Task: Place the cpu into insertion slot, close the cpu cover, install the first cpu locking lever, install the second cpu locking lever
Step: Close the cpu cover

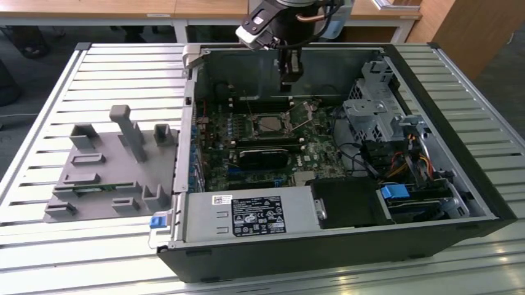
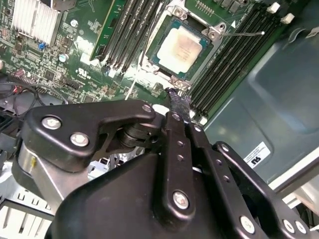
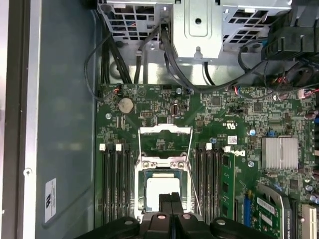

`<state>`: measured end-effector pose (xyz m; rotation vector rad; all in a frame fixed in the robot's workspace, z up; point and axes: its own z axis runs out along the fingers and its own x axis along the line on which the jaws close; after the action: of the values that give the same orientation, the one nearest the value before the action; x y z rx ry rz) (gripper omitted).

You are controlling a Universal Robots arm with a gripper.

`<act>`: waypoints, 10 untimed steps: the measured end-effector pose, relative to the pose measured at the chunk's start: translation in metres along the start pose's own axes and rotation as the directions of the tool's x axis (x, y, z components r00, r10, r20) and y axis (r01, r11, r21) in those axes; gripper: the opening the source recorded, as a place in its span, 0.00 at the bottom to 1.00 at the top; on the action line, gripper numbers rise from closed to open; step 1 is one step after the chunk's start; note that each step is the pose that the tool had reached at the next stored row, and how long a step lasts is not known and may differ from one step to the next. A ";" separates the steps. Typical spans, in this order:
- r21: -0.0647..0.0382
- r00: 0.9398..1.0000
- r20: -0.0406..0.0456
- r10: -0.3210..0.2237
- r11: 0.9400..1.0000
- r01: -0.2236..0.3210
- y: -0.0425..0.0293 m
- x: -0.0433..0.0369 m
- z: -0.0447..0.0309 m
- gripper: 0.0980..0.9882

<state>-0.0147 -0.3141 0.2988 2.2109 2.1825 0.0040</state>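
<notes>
The open computer case [image 1: 328, 258] lies on its side, so I reach its motherboard [image 3: 219, 114] from above. My gripper [image 1: 286, 86] hangs over the board by the insertion slot [image 3: 142, 199]. Its fingers are pressed together on nothing, and in both wrist views the tips are near the slot's edge. The cpu cover [image 3: 164, 129] stands swung up off the slot, which leaves the socket open from above. The cpu [image 2: 183, 47] already lies flat inside the slot, silver face up. A thin locking lever [image 2: 244, 34] juts free beside it, unlatched as I judge, so nothing clamps the chip yet.
</notes>
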 end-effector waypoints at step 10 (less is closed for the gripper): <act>0.000 1.000 0.000 0.000 1.000 0.000 0.0069 -0.0003 0.0069 0.01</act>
<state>-0.0076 -0.3146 0.2921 2.2107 2.1827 0.0041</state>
